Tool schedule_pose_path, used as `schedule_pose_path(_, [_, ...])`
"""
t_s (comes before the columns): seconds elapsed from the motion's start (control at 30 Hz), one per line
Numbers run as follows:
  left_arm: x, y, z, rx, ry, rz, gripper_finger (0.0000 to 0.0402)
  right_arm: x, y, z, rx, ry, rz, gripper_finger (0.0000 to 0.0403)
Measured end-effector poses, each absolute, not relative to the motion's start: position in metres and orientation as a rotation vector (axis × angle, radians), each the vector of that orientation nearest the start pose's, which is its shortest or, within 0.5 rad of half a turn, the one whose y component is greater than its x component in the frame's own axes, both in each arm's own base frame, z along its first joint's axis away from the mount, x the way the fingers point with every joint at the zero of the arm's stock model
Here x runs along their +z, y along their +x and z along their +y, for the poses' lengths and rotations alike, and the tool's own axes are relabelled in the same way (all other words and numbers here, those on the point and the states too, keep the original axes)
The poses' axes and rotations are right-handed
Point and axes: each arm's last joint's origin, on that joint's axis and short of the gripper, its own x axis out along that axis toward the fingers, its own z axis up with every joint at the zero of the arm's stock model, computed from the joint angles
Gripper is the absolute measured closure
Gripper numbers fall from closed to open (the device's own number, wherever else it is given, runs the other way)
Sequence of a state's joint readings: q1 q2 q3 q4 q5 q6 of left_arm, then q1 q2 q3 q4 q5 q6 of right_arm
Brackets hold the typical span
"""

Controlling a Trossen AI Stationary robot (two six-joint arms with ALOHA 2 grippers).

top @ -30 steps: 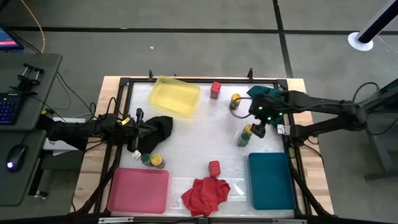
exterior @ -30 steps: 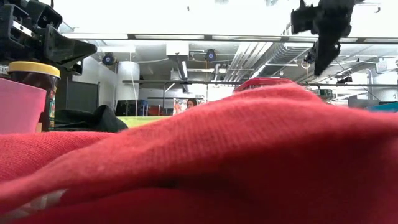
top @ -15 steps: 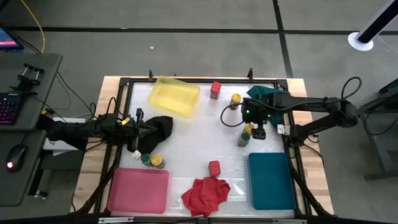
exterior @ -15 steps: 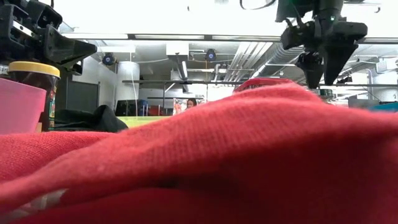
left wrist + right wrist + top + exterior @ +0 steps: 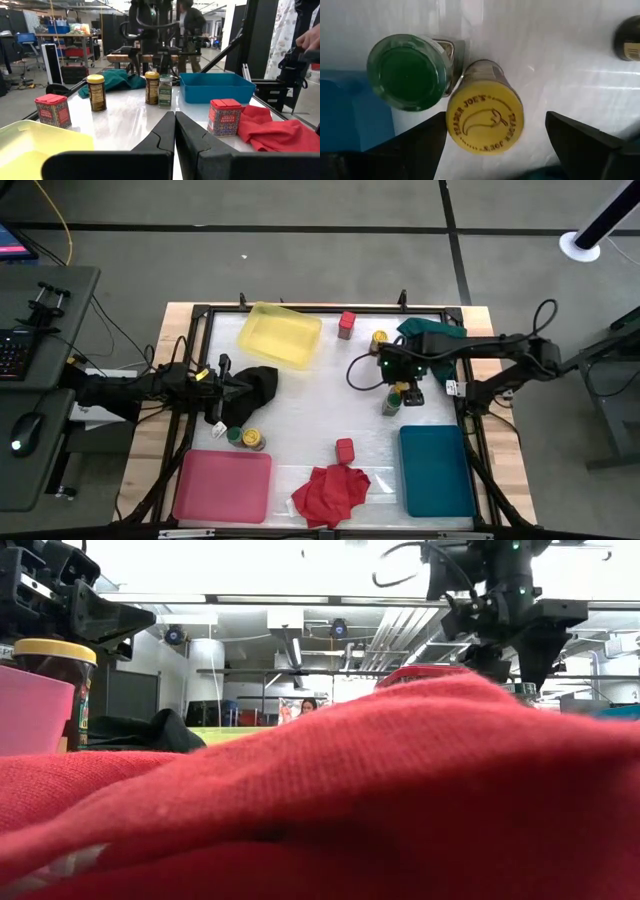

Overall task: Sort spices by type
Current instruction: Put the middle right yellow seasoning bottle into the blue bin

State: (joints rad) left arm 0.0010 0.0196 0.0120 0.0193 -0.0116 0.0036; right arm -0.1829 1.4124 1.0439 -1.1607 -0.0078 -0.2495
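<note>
a: where's the right arm just now?

b: stretched in from the right edge over the far right part of the table [image 5: 300,395], wrist bent so the right gripper [image 5: 404,383] points straight down. its fingers [image 5: 415,145] are spread wide, one on each side of a yellow-lidded jar [image 5: 484,120], holding nothing.

a: touching it?

b: can't tell. the wrist camera looks right down on the yellow lid, which sits between the two fingers with a gap on each side. a green-lidded jar [image 5: 409,70] stands just beside it, almost touching, near the corner of the teal tray [image 5: 436,470].

a: and the left arm?

b: lying low and level along the left side, reaching in over the edge. the left gripper [image 5: 174,131] is pressed closed with nothing in it, pointing across the table, beside the black cloth [image 5: 258,388].

a: the other spices?

b: another yellow-lidded jar [image 5: 379,339] stands at the far side next to the green cloth [image 5: 425,333]. one red box [image 5: 347,324] is near the far edge, just right of the yellow tray [image 5: 281,334]. a second red box [image 5: 344,449] is at the near side, touching the red cloth [image 5: 330,491]. two more jars, a green-lidded one [image 5: 233,436] and a yellow-lidded one [image 5: 253,440], stand together just beyond the pink tray [image 5: 224,485], close to the left arm.

a: anything in the trays?

b: all three look bare from above.
</note>
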Motion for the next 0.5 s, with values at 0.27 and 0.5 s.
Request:
schedule_pose_path(0.27, [0.168,0.098,0.000,0.013,0.003,-0.012,0.0401,0.220,0.238,-0.044,0.075,-0.062,1.590,0.0071])
schedule_pose_path(0.5, [0.168,0.098,0.000,0.013,0.004,-0.012,0.0401,0.209,0.244,-0.045,0.071,-0.064,1.635,0.0084])
